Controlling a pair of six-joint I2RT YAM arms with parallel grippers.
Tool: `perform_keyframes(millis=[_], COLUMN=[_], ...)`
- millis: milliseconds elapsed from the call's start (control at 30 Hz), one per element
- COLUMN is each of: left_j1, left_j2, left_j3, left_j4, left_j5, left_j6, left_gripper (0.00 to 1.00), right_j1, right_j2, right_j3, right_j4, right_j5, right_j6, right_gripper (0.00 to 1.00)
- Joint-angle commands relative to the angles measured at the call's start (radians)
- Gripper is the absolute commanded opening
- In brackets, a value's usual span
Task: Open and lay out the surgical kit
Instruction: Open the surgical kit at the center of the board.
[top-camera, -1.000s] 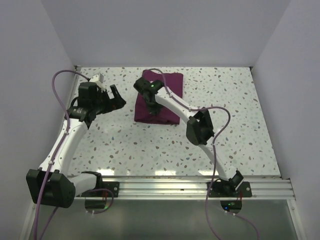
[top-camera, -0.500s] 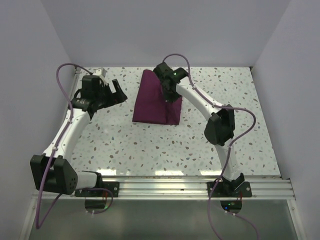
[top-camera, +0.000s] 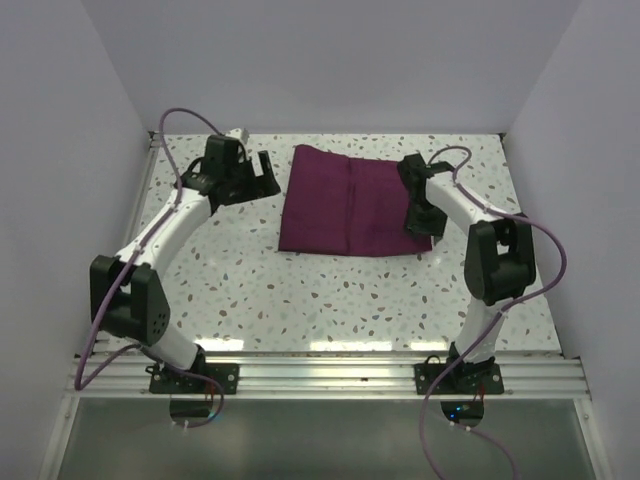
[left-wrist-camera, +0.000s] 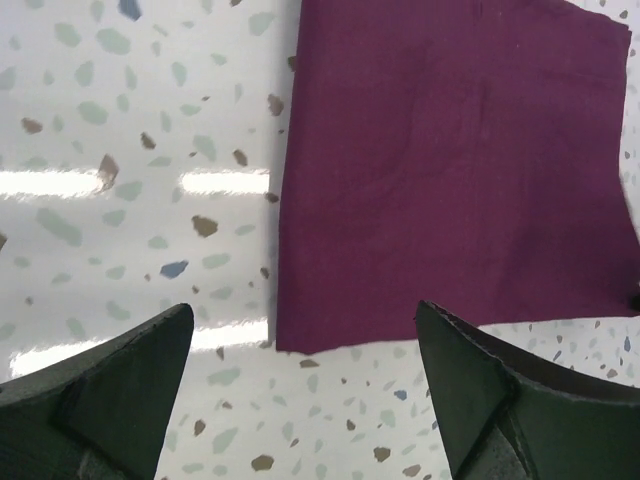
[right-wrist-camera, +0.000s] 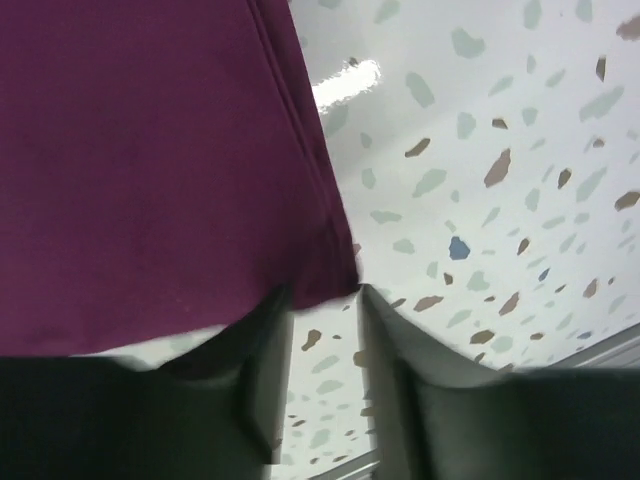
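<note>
No text, label, brand, number or sign can be read in any view; the plum cloth wrap (top-camera: 355, 200) and the speckled table (top-camera: 300, 290) carry no print

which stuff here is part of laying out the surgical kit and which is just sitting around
Job:
- purple cloth, lying flat with one fold line showing; no tray or tools in sight

Not the job:
- speckled table
- metal rail at the near edge
</note>
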Motion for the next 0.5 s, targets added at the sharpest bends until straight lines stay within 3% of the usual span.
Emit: perform_keyframes(millis=[0, 33, 67, 333, 467], left_j1=[-0.067, -0.079, -0.108, -0.291, -0.377], left_j2=[0.128, 0.158, 0.219, 0.517, 0.611], left_j3=[0.122, 0.16, 0.179, 0.516, 0.613], left_j4=[0.008, 0.006, 0.011, -0.075, -0.184], left_j5=[-0.066, -0.085, -0.094, -0.195, -0.261], left_j6=[-0.002, -0.002, -0.002, 0.021, 0.03], left_gripper=[0.96, 0.96, 0.96, 0.93, 0.91], right_j1=[0.007, 0.005, 0.001, -0.049, -0.059], right_j2=[-0.026, -0.016, -0.006, -0.022, -0.038], right_j3=[-0.021, -0.015, 0.007, 0.185, 0.263], right_j4=[0.029, 0.028, 0.023, -0.035, -0.06], right_j5=[0.024, 0.032, 0.042, 0.082, 0.047], right_j6=[-0.011, -0.015, -0.021, -0.056, -0.081], right_gripper=[0.69, 0.95, 0.98, 0.98, 0.98])
